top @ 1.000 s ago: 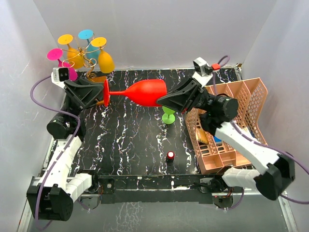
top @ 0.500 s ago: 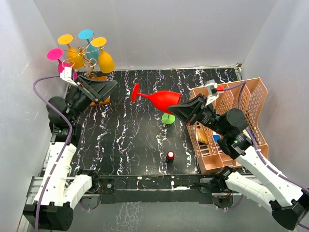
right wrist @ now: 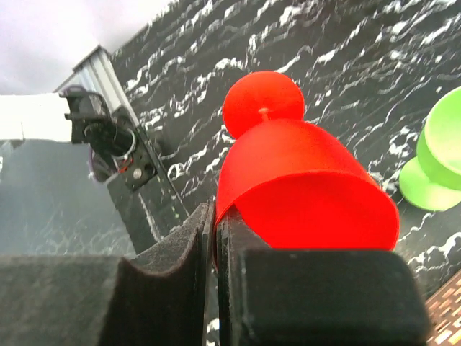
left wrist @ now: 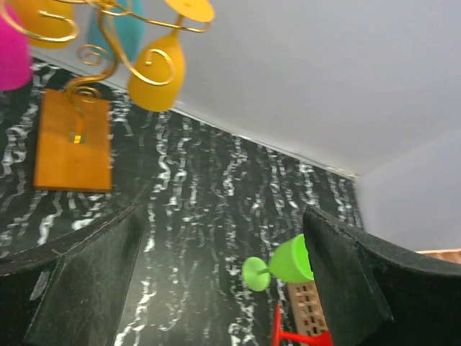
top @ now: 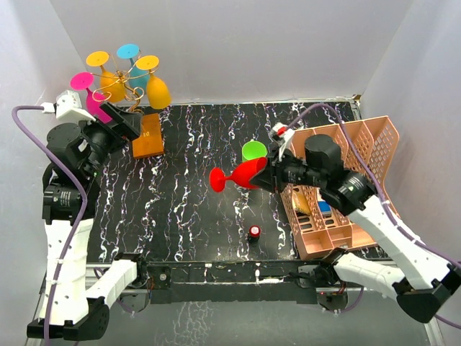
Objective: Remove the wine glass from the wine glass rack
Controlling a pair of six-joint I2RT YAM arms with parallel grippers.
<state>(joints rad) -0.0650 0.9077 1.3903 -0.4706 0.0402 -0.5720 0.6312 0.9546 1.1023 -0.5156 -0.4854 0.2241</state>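
Counting six wine glasses, four hanging at upper left, namely one pink glass [top: 81,81], one teal glass [top: 128,51] and two orange glasses [top: 112,85] [top: 158,92], plus one red glass [top: 248,173] and one green glass [top: 253,150] mid-frame, then one gold wire rack [top: 148,135], one salmon basket [top: 367,144] at right, one small red-capped object [top: 254,232] lower centre.

Left wrist view cuts off the top of the rack [left wrist: 72,140], most of the pink glass [left wrist: 11,54] and most of the red glass [left wrist: 277,326], right wrist view crops the green glass [right wrist: 439,155], and the little red-topped thing [top: 254,232] is too small to name.
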